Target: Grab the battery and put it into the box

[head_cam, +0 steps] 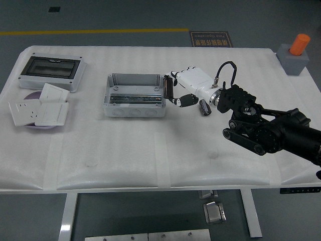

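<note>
The right hand (176, 92) is positioned just beside the right wall of the box (134, 95), above the tabletop (150, 150). A small dark cylinder, read as the battery (204, 106), lies on the tabletop under the wrist of that hand, on the side away from the box and apart from it. It cannot be told whether the hand is closed on anything or holds nothing.

The following items are counted:
- one battery;
- one grey box, open at the top, with a metal rail inside;
- one grey enclosure (50, 72) with a dark clear cover, at the far left;
- three white switch plates (40, 108), stacked loosely on one purple disc (31, 96), near the left edge;
- one grey block (294, 60) with one orange cylinder (300, 43) standing on it, at the far right corner.

The tabletop is covered with white ribbed foam sheeting. A grey floor is seen beyond it, marked with one yellow line (95, 32) and one dark floor sign (210, 38).
</note>
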{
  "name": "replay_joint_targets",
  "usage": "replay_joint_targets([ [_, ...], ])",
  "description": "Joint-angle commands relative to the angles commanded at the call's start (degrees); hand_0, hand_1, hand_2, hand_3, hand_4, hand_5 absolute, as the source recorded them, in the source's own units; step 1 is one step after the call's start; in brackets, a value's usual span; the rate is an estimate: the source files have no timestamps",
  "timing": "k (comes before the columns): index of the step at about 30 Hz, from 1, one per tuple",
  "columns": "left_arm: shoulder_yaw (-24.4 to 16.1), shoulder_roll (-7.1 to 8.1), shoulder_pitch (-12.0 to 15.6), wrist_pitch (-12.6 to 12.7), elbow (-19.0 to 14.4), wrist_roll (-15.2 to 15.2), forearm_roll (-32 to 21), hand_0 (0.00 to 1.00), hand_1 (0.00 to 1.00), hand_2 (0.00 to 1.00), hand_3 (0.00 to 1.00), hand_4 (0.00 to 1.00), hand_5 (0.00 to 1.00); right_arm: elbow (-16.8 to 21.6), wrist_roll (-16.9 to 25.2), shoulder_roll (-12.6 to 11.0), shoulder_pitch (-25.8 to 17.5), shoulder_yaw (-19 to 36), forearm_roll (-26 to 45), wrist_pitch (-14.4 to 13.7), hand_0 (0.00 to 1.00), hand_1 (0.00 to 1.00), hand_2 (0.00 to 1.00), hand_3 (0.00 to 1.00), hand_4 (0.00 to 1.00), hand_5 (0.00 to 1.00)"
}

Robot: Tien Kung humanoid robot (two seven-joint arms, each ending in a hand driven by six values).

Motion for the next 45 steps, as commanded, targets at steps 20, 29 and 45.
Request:
replay_joint_targets([
  [20, -1.7, 0.19, 0.04, -0.53, 0.14, 0.8, 1.88, 0.596, 0.619, 0.467, 0.608, 0.424, 0.464, -4.66, -1.78, 6.71, 2.58, 0.11, 2.61, 3.69, 0.778, 0.657, 0.617, 0.643, 0.52, 0.366],
  [29, -1.83, 0.17, -0.09, -0.6, 0.13, 0.85, 2.17, 0.596, 0.619, 0.467, 0.609, 0.424, 0.462, -5.17, -2.59, 8.29, 2.46, -0.63, 2.1, 3.92, 0.879, 0.773, 0.775, 0.842, 0.933, 0.638],
  [45, -1.14, -0.07, -0.17, -0.39, 0.14, 0.51, 0.92, 0.595, 0.619, 0.446, 0.608, 0.421, 0.458, -5.24, -2.48, 3.77, 2.11, -1.86, 2.65, 3.85, 0.943, 0.834, 0.83, 0.91, 0.998, 0.719],
])
